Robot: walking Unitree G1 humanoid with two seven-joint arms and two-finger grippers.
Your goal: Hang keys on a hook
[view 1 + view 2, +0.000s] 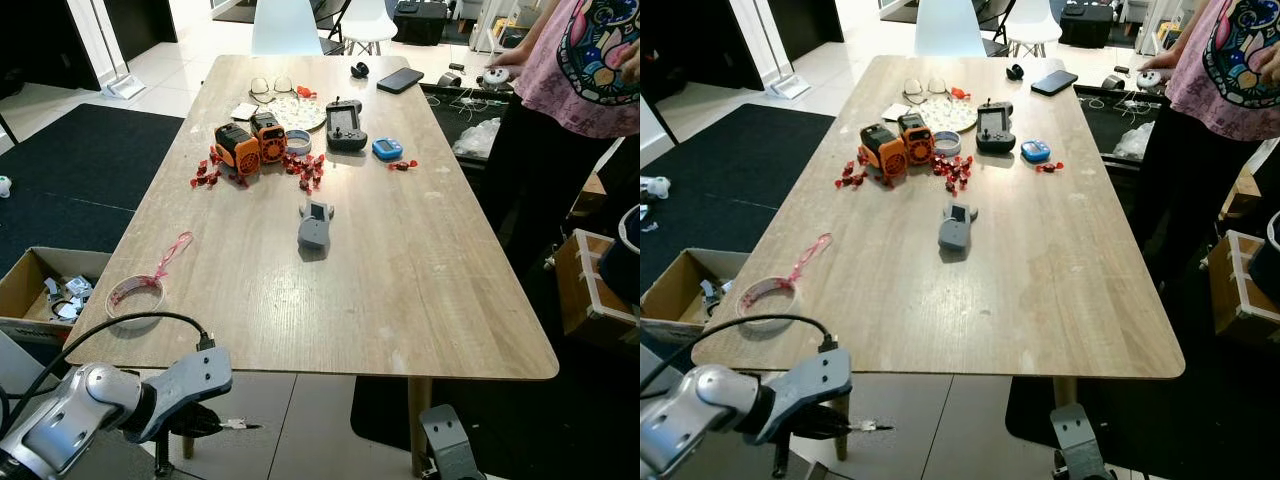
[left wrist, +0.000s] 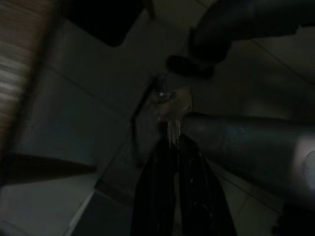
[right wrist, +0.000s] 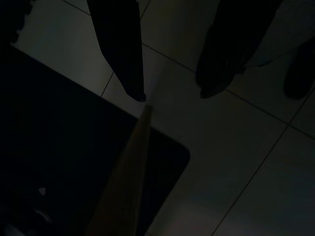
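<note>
So the left claw point(image 1: 215, 422) is down below the near edge of the counter point(image 1: 420, 280), on the near-left side, and it's clenched on the keys point(image 2: 170, 105). In the head view you can see a thin silvery bit sticking out to the right past the fingertips, over the floor tiles. The left wrist view is dark, but the two black fingers are pressed close together with the pale metal keys pinched at their tips.

The right claw point(image 3: 172, 93) hangs low over the tiled floor point(image 3: 236, 162) beside the edge of a dark rug point(image 3: 59, 147); its two fingers stand well apart, so it's released.

Up on the counter: a grey hook-looking block point(image 1: 314, 226) sits about mid-counter, standing upright. Further back there are two orange and black gadgets point(image 1: 250, 146), red candy wrappers point(image 1: 305, 168) scattered around them, a black controller point(image 1: 346, 126), a small blue thing point(image 1: 387, 149), glasses point(image 1: 271, 86) and a phone point(image 1: 400, 79). Near the left edge there's a tape roll point(image 1: 135, 298) with a pink ribbon point(image 1: 170, 255).

A person in a pink shirt point(image 1: 590, 60) stands at the far right. A cardboard box point(image 1: 35, 285) is on the floor at left.
</note>
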